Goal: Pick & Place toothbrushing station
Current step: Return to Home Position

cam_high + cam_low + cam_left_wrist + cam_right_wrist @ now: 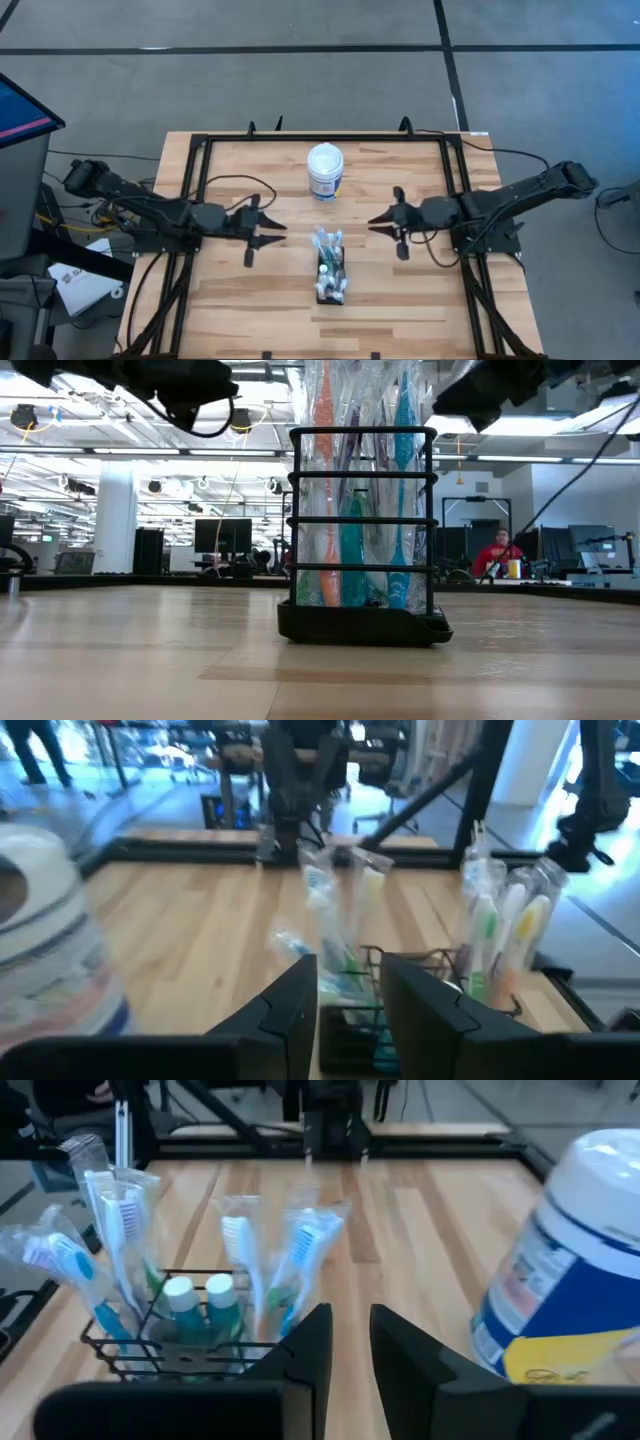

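Both arms stretched level inward: left gripper (278, 228) and right gripper (375, 222), fingers slightly parted, empty, each well clear of the black holder (331, 275).

high view: set way up over the wooden table (240, 300), looking straight down, far enough to fit the whole top and both arms.
low view: set down at table height, looking flat across the wood into the room, very close to the toothbrushing station (362, 622).
left wrist view: riding on the left arm (150, 212), facing across toward the right arm (500, 203), near the station.
right wrist view: the same, facing back the other way.
shared by all four: the station. shared by high and both wrist views: the white tub (326, 172).
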